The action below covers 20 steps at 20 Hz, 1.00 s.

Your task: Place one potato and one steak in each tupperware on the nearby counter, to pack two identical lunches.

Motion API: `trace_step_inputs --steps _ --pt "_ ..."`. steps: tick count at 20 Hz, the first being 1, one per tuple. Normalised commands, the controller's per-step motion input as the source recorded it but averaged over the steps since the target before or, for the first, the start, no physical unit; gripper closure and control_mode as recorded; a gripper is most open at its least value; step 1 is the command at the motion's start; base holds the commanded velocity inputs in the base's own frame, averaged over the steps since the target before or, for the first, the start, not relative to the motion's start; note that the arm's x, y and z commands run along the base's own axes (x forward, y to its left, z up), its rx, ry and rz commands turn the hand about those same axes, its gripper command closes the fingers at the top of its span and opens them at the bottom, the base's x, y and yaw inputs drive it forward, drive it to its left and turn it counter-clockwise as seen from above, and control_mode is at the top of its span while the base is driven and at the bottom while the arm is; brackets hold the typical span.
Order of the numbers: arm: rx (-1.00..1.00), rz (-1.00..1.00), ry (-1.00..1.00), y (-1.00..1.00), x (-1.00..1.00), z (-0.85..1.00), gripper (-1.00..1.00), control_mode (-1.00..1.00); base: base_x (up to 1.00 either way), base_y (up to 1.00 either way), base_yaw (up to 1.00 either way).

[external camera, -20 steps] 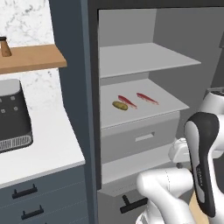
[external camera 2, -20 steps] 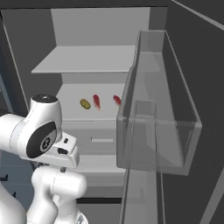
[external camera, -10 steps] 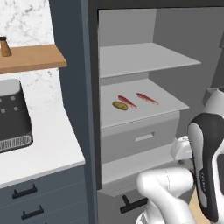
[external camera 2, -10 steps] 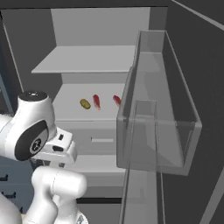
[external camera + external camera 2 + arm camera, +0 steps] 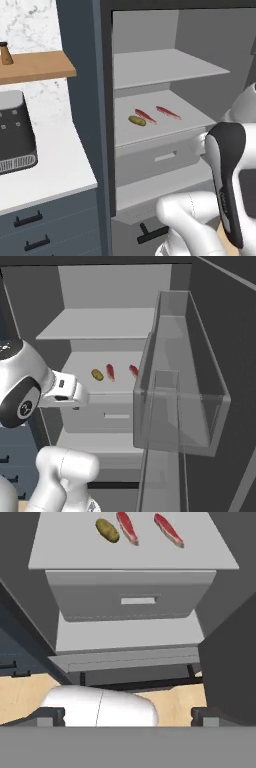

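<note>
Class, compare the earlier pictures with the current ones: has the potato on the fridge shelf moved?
No. The potato lies at the same spot on the fridge shelf, just left of the nearer steak, as before.

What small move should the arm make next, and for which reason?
Probably raise the open tool and advance it toward the potato on the fridge shelf. The tool holds nothing and looks at the drawer front below that shelf, while the potato and two steaks lie untouched higher up.

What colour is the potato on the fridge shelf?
Yellow-brown, slightly olive: the potato shows best in the hand view, left of the two red steaks.
</note>
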Motion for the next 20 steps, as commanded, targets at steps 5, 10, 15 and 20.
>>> trace_step_inputs --steps 5,10,15,20 --pt "-0.01 0.0 -0.01 -0.4 1.0 -0.33 -1.0 -1.0 0.0 0.0 0.0" --pt "0.0 0.0 0.0 -0.72 1.0 -0.46 -1.0 -1.0 0.0 0.0 0.0" --pt "0.0 0.01 -0.03 -0.45 1.0 0.06 -1.0 -1.0 0.0 0.0 0.0" --pt "0.01 0.07 -0.08 -0.05 1.0 0.32 -1.0 -1.0 0.0 0.0 0.0"
